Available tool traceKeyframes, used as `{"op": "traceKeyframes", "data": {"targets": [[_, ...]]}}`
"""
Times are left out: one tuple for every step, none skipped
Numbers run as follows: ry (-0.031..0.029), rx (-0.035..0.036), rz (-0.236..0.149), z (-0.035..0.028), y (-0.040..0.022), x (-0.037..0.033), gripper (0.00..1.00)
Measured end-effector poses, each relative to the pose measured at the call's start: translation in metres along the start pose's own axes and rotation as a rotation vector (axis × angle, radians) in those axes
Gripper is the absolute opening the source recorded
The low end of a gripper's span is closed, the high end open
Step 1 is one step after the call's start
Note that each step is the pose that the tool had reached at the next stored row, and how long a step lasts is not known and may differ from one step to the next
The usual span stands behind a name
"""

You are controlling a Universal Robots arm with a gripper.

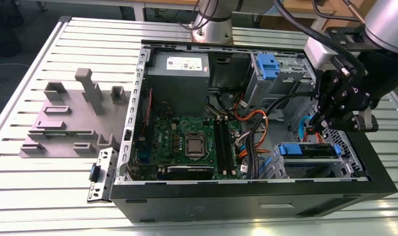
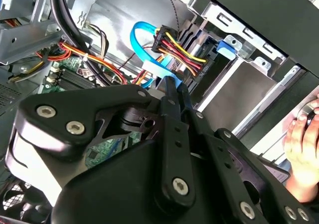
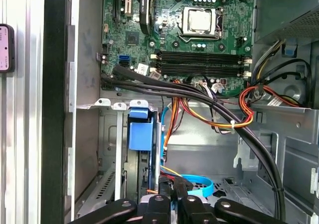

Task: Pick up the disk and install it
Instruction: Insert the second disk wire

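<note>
In the exterior view, the open black desktop computer case (image 1: 251, 196) lies on its side on a ribbed metal table (image 1: 28, 196). The black robot gripper (image 1: 340, 123) hangs over the case's corner at the exterior view's right, above the drive bay. Just below it sits the silver hard drive in a blue plastic carrier, the disk (image 1: 308, 150), standing on edge in the bay with its blue handle end facing the green motherboard (image 1: 185, 142). The gripper's jaws are nearly closed on the cables by the disk, not on the disk itself. A grey slotted plastic holder (image 1: 67, 118) stands on the table beside the case, at the exterior view's left.

In the second wrist view, the gripper's black linkage (image 2: 149, 149) blocks most of the case interior. Beyond it a blue looped data cable (image 2: 142, 40) and a bundle of red and yellow wires (image 2: 177, 50) reach a plug. A person's hand (image 2: 301, 139) is cut off at the frame edge.

In the first wrist view, the disk's blue handle (image 3: 140, 129) stands in the metal bay, and the motherboard (image 3: 199, 35) lies beyond it.
</note>
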State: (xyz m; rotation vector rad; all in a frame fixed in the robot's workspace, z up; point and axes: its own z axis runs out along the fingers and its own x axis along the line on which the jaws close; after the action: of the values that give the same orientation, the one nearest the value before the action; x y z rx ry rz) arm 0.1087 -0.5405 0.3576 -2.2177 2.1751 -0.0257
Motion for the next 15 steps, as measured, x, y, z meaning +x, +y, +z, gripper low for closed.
{"op": "traceKeyframes", "data": {"targets": [[0.0,0.0006,0.0,0.0,0.0004,0.0,0.16],[0.0,0.0007,0.0,0.0,0.0004,0.0,0.16],[0.0001,0.0009,0.0,0.0,0.0004,-0.0001,0.16],[0.0,0.001,0.0,0.0002,0.0009,0.0002,0.16],[0.0002,0.001,0.0,0.0005,0.0015,0.0008,0.16],[0.0001,0.0012,0.0,0.0009,0.0022,0.0016,0.16],[0.0,0.0016,0.0,0.0014,0.003,0.0028,0.16],[0.0001,0.0021,0.0,0.0019,0.0039,0.0039,0.16],[0.0,0.003,-0.001,0.0024,0.0049,0.0049,0.16],[-0.0001,0.0043,-0.001,0.003,0.0062,0.0055,0.16],[-0.0002,0.0062,-0.002,0.0037,0.0077,0.006,0.16],[0.0,0.0085,-0.002,0.0042,0.0092,0.0064,0.16],[0.0001,0.0104,-0.002,0.0048,0.0104,0.0068,0.16],[0.0003,0.0114,-0.002,0.0053,0.0111,0.0074,0.16],[0.0004,0.0123,-0.002,0.0058,0.0116,0.0084,0.16]]}}
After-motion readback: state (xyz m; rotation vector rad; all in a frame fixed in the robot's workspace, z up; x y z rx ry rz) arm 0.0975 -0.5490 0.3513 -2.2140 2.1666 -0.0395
